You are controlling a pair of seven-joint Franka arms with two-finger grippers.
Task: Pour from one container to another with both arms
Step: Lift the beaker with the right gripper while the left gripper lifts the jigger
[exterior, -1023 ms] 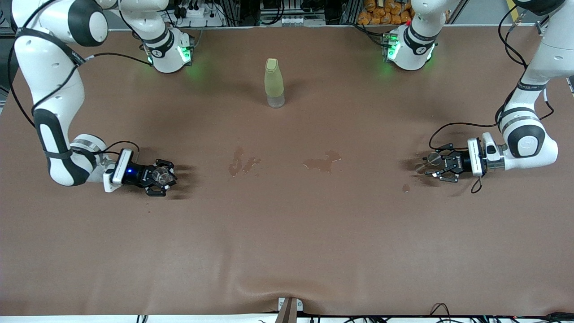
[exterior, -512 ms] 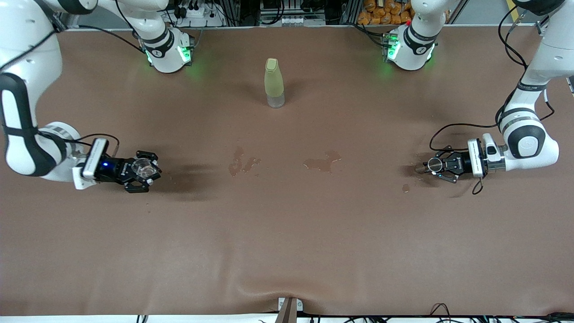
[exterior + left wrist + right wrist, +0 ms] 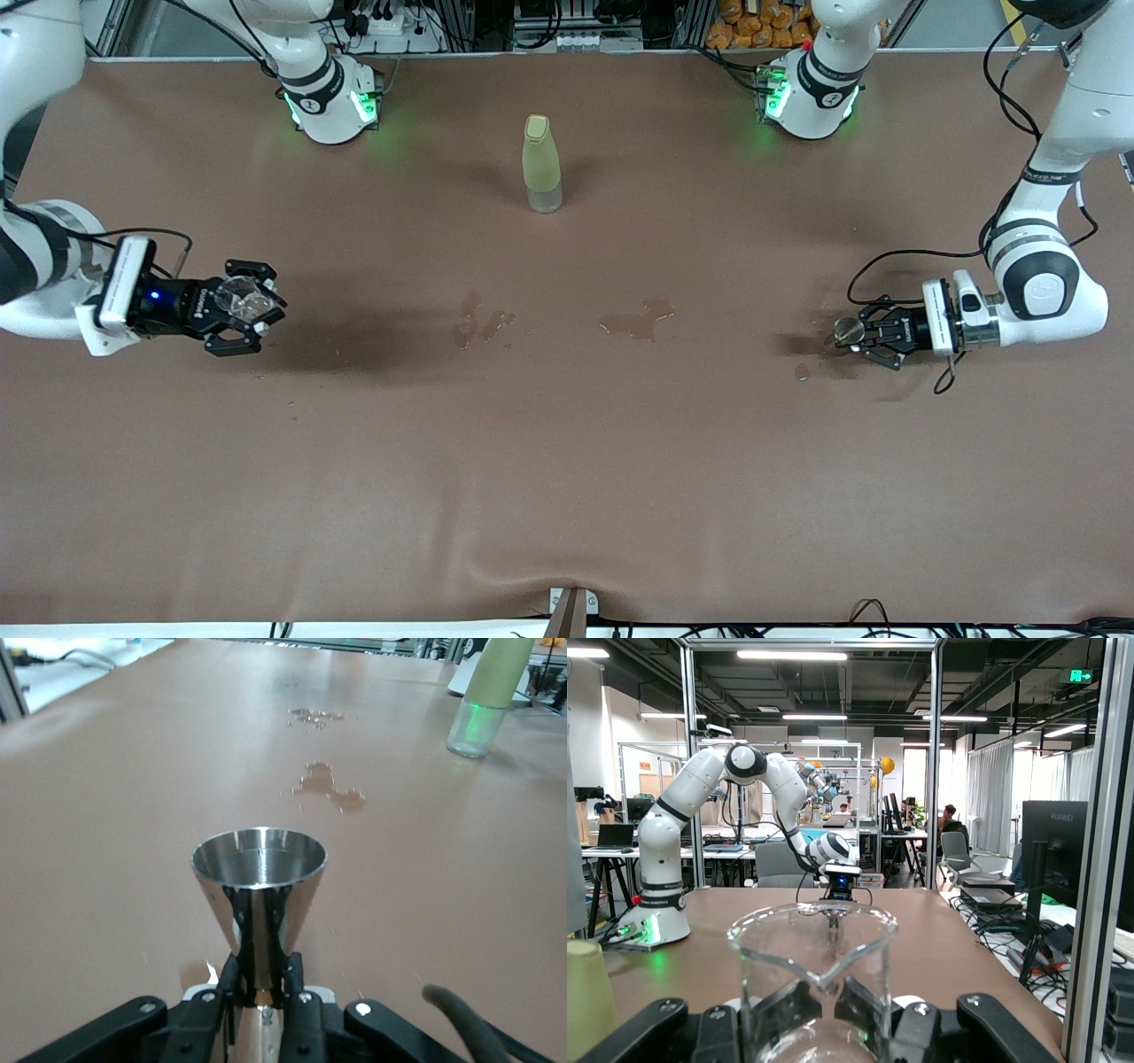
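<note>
While steel jigger (image 3: 258, 895) wrist- and front-visible

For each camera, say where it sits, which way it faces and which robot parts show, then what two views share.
Front view: high across the table, facing both bases; right gripper holds a glass beaker, left gripper a metal cup.
Left wrist view: on the left wrist, along the table past its cup.
Right wrist view: on the right wrist, over its beaker toward the left arm.
Shared: the bottle.
</note>
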